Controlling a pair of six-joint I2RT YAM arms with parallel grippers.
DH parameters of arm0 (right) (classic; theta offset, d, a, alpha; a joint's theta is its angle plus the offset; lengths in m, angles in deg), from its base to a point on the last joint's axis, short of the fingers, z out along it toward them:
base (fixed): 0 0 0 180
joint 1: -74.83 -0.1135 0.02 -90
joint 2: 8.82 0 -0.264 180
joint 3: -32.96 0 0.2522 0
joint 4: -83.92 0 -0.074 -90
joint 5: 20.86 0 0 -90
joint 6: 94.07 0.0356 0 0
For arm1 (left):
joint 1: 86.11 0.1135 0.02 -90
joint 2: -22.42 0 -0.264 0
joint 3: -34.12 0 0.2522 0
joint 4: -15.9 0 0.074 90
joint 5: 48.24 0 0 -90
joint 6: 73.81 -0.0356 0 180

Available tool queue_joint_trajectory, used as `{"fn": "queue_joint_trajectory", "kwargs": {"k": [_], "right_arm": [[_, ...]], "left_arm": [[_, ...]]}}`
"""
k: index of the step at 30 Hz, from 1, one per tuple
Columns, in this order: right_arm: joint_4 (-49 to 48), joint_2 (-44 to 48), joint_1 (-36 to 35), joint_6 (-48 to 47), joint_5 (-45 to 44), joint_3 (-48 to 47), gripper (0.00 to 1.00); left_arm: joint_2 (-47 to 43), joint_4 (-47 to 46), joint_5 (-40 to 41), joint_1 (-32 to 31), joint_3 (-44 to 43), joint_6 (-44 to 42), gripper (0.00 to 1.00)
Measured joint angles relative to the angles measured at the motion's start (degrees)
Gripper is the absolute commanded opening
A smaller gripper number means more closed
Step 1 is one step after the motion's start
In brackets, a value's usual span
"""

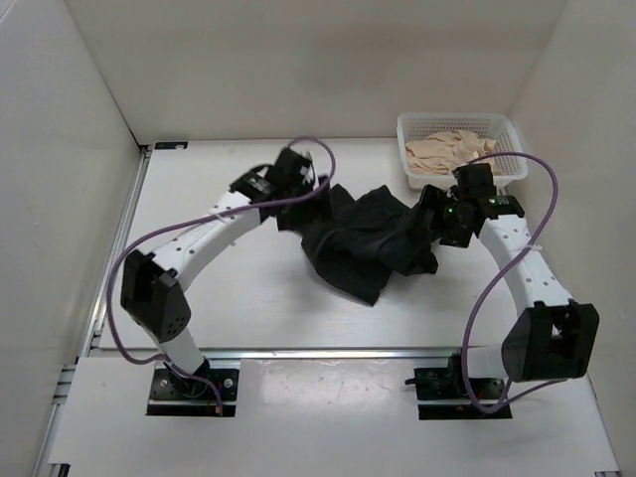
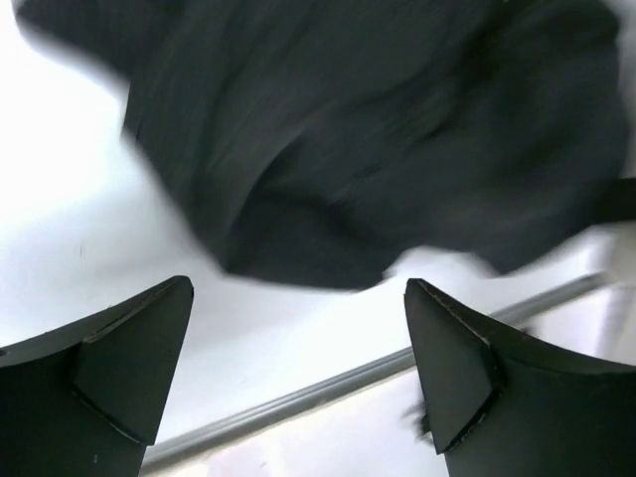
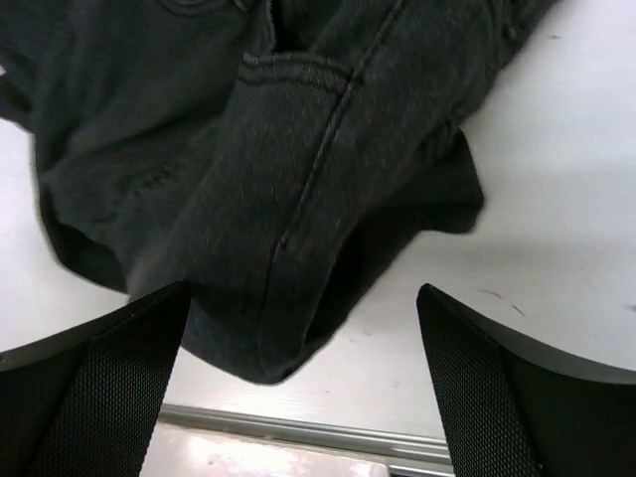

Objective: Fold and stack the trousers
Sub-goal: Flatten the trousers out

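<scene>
The black trousers [image 1: 363,238] lie crumpled in a heap in the middle of the white table. My left gripper [image 1: 303,189] is at the heap's left end, open and empty; in the left wrist view its fingers [image 2: 129,368] stand wide apart just short of the dark cloth [image 2: 397,149]. My right gripper [image 1: 432,221] is at the heap's right end, open and empty; in the right wrist view a seamed fold of the trousers [image 3: 288,199] lies just ahead of its spread fingers [image 3: 497,388].
A white mesh basket [image 1: 412,129] holding beige cloth [image 1: 452,151] stands at the back right, just behind the right wrist. White walls close the table on the left, back and right. A metal rail [image 1: 328,351] runs along the near edge.
</scene>
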Motion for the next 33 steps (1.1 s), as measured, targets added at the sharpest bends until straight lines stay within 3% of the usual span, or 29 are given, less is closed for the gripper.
{"fn": "queue_joint_trajectory", "kwargs": {"k": [2,5,6,9,10,14,16,17,18,22,27,30,33], "right_arm": [[-1.4,-2.2,1.9,0.1,4.8,-0.2,0.95],[-3.4,-6.0,3.0,0.5,10.2,-0.2,0.74],[-4.2,-7.0,3.0,0.9,12.1,-0.1,0.45],[-6.1,-8.0,3.0,1.7,16.3,0.0,0.03],[-6.6,-7.9,3.0,1.9,17.1,-0.1,0.0],[-7.6,-7.9,3.0,3.1,18.4,-0.2,0.0],[-7.6,-7.7,3.0,3.2,18.5,-0.3,0.0],[-7.5,-7.6,3.0,3.2,18.5,-0.5,0.0],[-7.4,-7.5,3.0,3.2,18.5,-0.9,0.0],[-6.6,-7.1,3.0,3.0,18.4,-2.8,0.0],[-4.1,-6.9,2.9,2.2,18.5,-7.4,0.0],[-0.7,-8.1,1.5,2.0,19.5,-14.9,0.0],[0.6,-11.3,-2.3,2.0,21.0,-28.7,0.0]], "left_arm": [[1.6,0.0,0.4,-1.1,6.2,0.9,0.99],[5.3,0.8,0.5,-1.8,11.6,1.7,0.99],[6.5,0.9,0.5,-1.9,12.2,1.9,0.99],[9.0,0.3,0.7,-2.1,12.8,2.3,0.94],[9.6,0.2,0.7,-2.1,12.8,2.3,0.91],[12.9,-1.5,0.6,-2.3,12.4,2.5,0.77],[16.2,-1.9,0.6,-2.3,10.9,2.6,0.57],[18.2,-2.2,0.6,-2.4,9.7,2.5,0.45],[20.3,-2.4,0.6,-2.4,8.2,2.2,0.11],[23.5,-2.7,-0.3,-1.4,5.0,1.3,0.1],[17.2,1.0,1.6,5.1,2.8,-0.9,0.1],[11.5,6.1,4.3,11.4,-7.8,-3.6,0.1],[7.4,11.5,7.2,16.2,-26.0,-7.1,0.1]]}}
